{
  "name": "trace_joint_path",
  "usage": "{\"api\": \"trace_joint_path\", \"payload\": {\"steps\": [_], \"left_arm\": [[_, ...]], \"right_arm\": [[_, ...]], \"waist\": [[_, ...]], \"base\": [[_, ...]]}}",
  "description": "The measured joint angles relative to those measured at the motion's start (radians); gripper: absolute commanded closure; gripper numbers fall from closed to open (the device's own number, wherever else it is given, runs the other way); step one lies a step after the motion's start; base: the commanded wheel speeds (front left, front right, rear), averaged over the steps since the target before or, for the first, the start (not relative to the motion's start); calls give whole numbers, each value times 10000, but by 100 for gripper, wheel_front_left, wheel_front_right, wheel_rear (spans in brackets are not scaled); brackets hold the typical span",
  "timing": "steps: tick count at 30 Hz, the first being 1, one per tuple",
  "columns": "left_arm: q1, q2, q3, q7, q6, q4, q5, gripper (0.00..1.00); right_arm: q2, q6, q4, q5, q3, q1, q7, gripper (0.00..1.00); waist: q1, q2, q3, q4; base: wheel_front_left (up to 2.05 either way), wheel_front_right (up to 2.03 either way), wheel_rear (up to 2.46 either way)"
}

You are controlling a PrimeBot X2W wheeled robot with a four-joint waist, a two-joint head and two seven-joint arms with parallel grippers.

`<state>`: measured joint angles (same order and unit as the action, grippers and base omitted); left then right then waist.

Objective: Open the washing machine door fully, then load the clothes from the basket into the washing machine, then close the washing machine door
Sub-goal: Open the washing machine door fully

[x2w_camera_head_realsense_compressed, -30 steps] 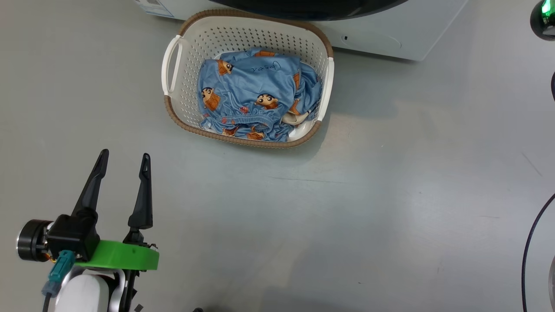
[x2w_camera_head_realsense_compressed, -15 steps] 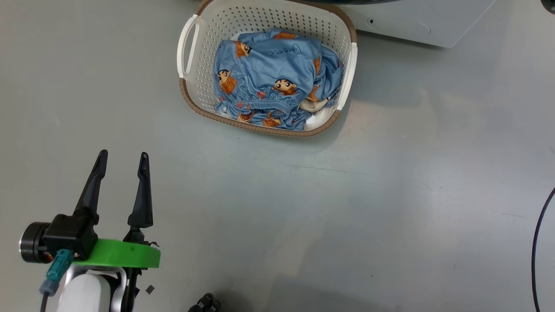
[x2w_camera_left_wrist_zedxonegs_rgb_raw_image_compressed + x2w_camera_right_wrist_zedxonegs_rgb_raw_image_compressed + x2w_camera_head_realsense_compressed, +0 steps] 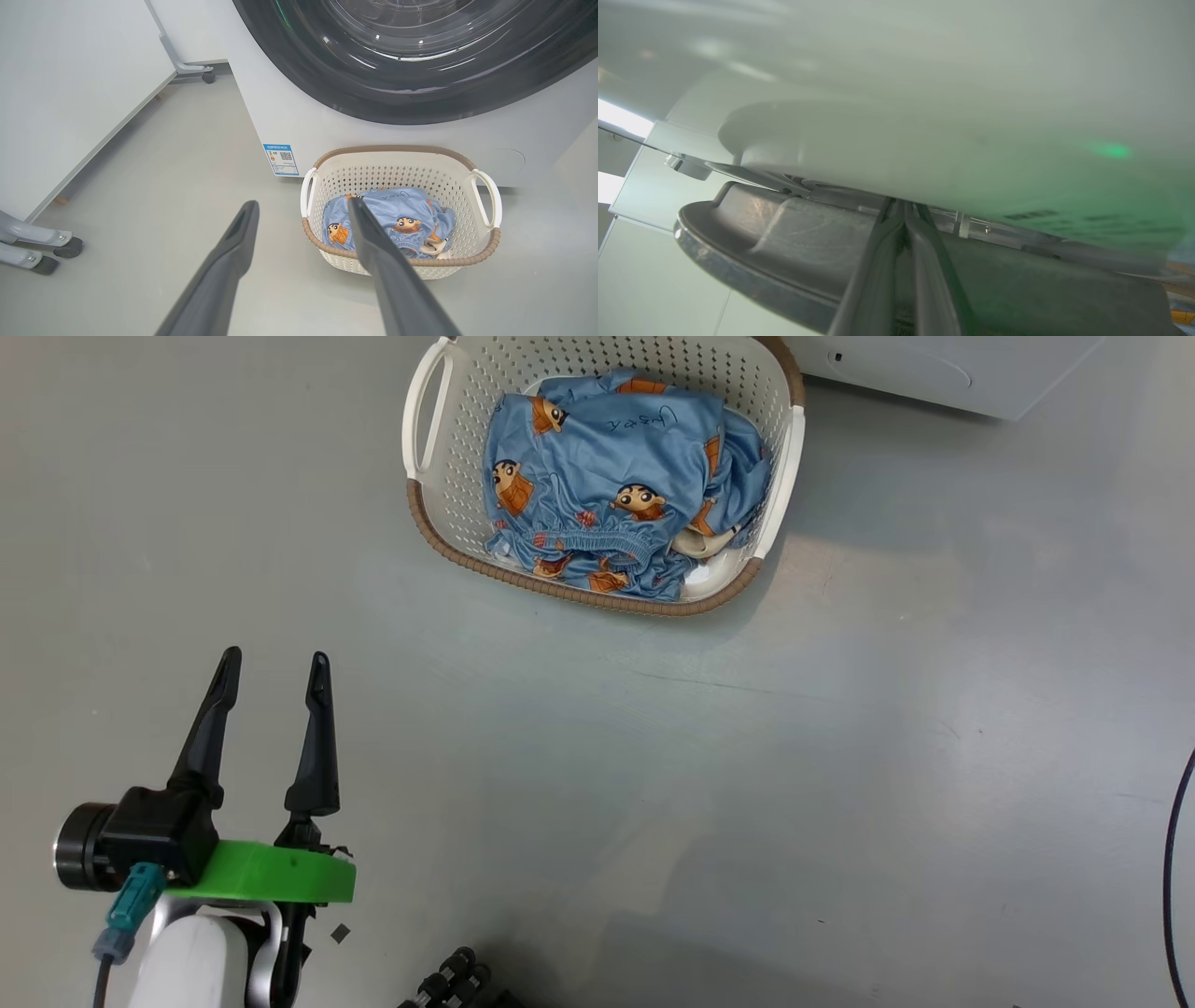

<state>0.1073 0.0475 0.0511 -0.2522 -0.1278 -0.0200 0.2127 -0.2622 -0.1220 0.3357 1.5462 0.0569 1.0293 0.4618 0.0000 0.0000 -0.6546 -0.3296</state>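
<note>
Left gripper (image 3: 274, 663) hangs spread and empty over the floor. Right gripper (image 3: 906, 219) has its fingers pressed together near the washing machine door (image 3: 373, 93). The clothes (image 3: 607, 476) lie in the basket (image 3: 560, 593). They look soft and light, so I would pinch them where the cloth bunches up.

In the basket (image 3: 560, 593), clothes (image 3: 616, 485); basket on the floor (image 3: 747, 756), just before the washing machine (image 3: 934, 369), right of its label sticker (image 3: 281, 159); left gripper (image 3: 275, 656) nearer, leftward, well apart.

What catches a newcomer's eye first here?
Blue cartoon-print clothes heaped in the cream basket, near the head view's top. The glossy black washing machine door looms behind it in the left wrist view; the open left end effector sits lower left in the head view.
</note>
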Motion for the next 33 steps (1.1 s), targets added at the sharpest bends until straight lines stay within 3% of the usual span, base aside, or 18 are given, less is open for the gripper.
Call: {"api": "trace_joint_path", "payload": {"steps": [14,33], "left_arm": [[38,-84,-221,0,0,-123,0,0],[52,-98,-318,0,0,-360,-19,0]], "right_arm": [[-261,8,355,40,407,204,740,100],[119,4,376,295,1273,-128,1824,100]], "waist": [[0,0,60,-11],[1,0,856,613]], "base": [[0,0,0],[0,0,0]]}}
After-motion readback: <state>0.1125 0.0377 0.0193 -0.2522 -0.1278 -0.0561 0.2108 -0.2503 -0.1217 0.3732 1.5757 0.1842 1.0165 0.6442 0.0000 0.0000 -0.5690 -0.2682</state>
